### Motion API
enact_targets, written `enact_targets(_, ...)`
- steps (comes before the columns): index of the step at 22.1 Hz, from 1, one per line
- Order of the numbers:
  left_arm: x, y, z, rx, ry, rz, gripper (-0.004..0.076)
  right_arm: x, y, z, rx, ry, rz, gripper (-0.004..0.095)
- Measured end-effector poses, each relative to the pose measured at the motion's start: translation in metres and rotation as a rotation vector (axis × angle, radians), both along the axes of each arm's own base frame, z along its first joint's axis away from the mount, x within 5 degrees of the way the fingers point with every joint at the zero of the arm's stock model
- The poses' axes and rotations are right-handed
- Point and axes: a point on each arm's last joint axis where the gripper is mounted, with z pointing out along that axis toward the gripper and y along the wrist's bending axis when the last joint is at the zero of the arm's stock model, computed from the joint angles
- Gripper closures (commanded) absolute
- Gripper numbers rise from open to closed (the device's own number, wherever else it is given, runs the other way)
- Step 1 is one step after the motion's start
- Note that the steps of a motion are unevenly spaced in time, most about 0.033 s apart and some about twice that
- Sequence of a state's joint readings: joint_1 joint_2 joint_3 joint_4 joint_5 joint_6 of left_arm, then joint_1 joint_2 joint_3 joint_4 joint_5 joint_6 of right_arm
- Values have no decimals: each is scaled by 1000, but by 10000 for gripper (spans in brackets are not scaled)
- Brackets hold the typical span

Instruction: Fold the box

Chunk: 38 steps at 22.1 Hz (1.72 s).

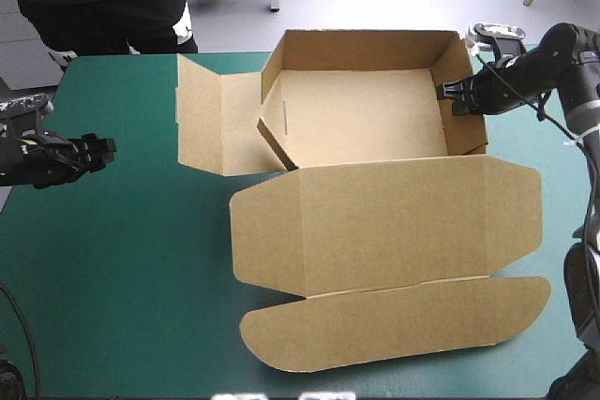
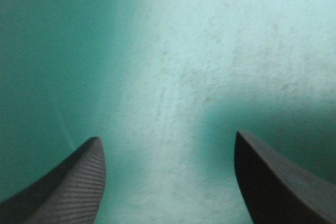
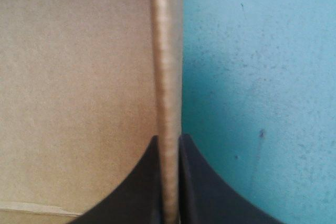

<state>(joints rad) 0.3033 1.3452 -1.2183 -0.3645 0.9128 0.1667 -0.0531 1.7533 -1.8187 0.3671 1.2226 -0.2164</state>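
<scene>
On the box (image 1: 366,114) wall — right jaws tight

Brown box (image 1: 375,175): open tray, left wall unfolded, lid flat.

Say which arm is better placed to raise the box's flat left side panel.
Probably left: the left gripper is open, free over the table, on the same side as the flat panel; the right gripper is shut on the raised right wall.
</scene>
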Motion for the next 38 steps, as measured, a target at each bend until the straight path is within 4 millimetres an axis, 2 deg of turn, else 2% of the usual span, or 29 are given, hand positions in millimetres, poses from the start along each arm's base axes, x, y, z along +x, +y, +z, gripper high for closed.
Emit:
enact_targets(4,11,-20,7,-298,-95,-54,276,-19,8,27,72,-72,42,927)
enact_targets(7,15,-33,9,-419,-135,-181,305,-21,13,31,121,-89,74,927)
enact_targets(10,14,-42,15,-501,-164,-286,331,-21,17,34,154,-110,114,927)
enact_targets(16,9,-48,17,-539,-149,-358,339,-19,20,34,182,-125,124,927)
enact_targets(20,7,-50,16,-550,-131,-393,339,-9,32,22,190,-101,146,927)
enact_targets(25,6,-52,18,-556,-146,-431,339,12,63,-5,191,-71,172,927)
enact_targets(28,5,-52,18,-555,-146,-432,339,18,71,-15,172,-56,175,927)
enact_targets(31,5,-52,18,-554,-147,-433,339,24,87,-28,126,-46,179,927)
enact_targets(38,5,-52,19,-551,-149,-435,339,33,125,-52,145,-22,193,927)
